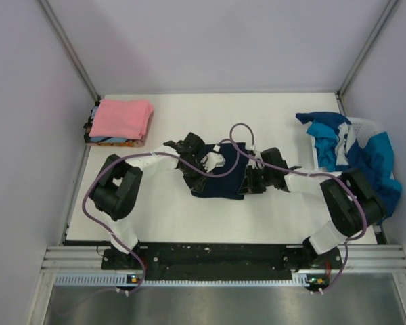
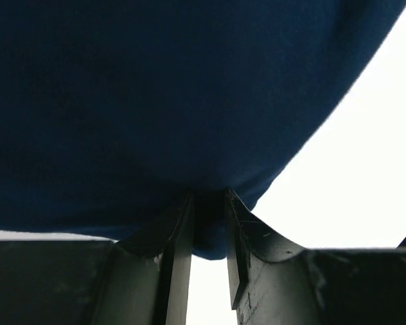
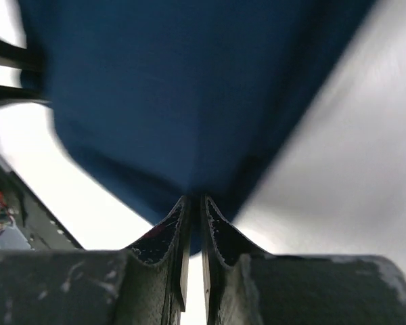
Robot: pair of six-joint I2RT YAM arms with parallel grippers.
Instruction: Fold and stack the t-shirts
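A dark navy t-shirt (image 1: 220, 183) lies partly folded at the table's middle. My left gripper (image 1: 191, 169) is partly open at its left edge; in the left wrist view the navy cloth (image 2: 155, 101) is between the jaws (image 2: 208, 203). My right gripper (image 1: 247, 179) is shut on its right edge; the right wrist view shows the cloth (image 3: 189, 88) clamped at the fingertips (image 3: 193, 203). A stack of folded t-shirts, pink (image 1: 124, 118) on top with orange and blue below, sits at the back left. Crumpled teal, blue and white t-shirts (image 1: 352, 152) lie at the right.
White table top (image 1: 277, 122) with grey walls on three sides. The black rail (image 1: 216, 257) with both arm bases runs along the near edge. Arm cables (image 1: 240, 135) loop over the navy t-shirt.
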